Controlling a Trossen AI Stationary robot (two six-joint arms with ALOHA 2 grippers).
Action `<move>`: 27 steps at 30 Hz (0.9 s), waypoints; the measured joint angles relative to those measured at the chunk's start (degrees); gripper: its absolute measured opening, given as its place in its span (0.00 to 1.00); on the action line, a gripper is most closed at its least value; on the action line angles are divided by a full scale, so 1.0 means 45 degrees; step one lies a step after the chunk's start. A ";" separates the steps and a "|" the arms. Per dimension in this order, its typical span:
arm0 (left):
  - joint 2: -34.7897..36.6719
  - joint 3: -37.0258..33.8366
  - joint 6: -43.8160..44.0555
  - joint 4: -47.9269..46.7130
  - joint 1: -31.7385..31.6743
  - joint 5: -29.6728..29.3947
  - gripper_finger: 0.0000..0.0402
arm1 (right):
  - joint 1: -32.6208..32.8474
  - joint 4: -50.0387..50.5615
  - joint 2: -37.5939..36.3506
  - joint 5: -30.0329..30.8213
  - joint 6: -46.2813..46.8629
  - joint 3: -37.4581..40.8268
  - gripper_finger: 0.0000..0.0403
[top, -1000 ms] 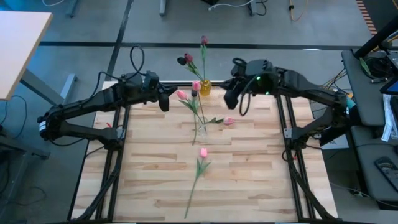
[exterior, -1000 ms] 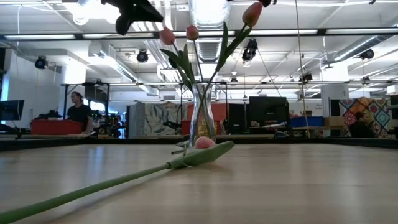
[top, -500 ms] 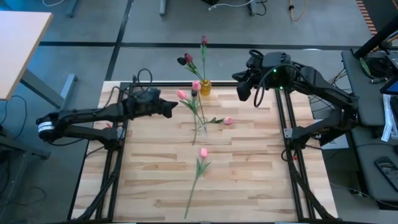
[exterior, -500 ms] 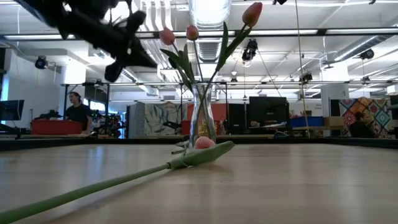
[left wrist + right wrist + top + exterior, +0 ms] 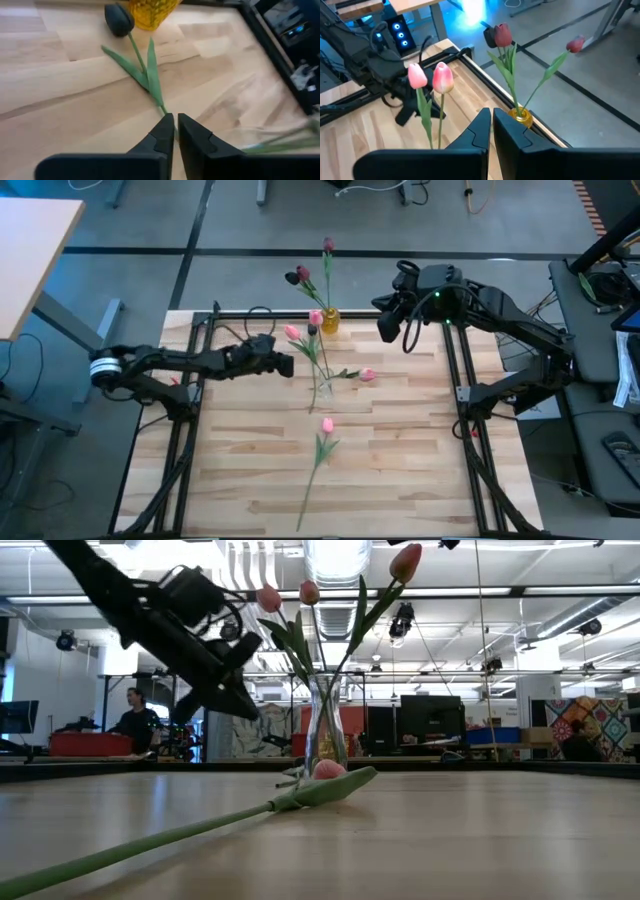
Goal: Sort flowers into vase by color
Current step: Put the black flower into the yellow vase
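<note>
A clear vase (image 5: 322,390) (image 5: 325,730) at the table's middle holds three pink tulips (image 5: 442,77). A yellow vase (image 5: 329,321) (image 5: 520,117) at the far edge holds three maroon tulips (image 5: 502,35). One dark maroon tulip (image 5: 119,19) lies flat on the table beside the yellow vase. A pink tulip (image 5: 327,424) (image 5: 328,769) lies flat nearer the near edge. My left gripper (image 5: 287,365) (image 5: 175,132) is shut and hangs above the lying maroon tulip's stem, left of the clear vase. My right gripper (image 5: 390,328) (image 5: 490,120) is shut, raised right of the yellow vase.
Black frame rails (image 5: 455,370) run along the table's left, right and far sides. Bare wood lies left and right of the lying pink tulip, whose long stem (image 5: 310,485) reaches toward the near edge. A person (image 5: 135,720) sits far behind the table.
My left arm has stretched out toward the table's right and dropped lower, bringing its gripper close to the clear vase. My right gripper has drawn back a little toward the far edge and then held still. The flowers have not moved.
</note>
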State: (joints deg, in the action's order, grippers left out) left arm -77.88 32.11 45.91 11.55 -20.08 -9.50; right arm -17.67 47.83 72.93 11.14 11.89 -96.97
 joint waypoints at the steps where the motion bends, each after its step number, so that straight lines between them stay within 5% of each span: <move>1: -0.0341 0.0212 -0.0005 0.0006 0.0000 -0.0001 0.05 | 0.0000 -0.0005 -0.0002 0.0099 0.0000 0.0000 0.03; 15: -0.4477 0.2916 -0.0141 0.0016 -0.0005 -0.0101 0.41 | 0.0000 0.0068 -0.0015 0.0218 0.0002 0.0000 0.03; 27: -0.6097 0.3840 -0.0151 -0.0068 -0.0005 -0.0101 0.40 | 0.0000 0.0073 -0.0015 0.0488 0.0012 0.0000 0.03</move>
State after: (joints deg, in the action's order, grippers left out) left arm -105.32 49.39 45.23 11.25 -20.10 -9.96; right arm -17.67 48.16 72.86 13.33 11.94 -96.97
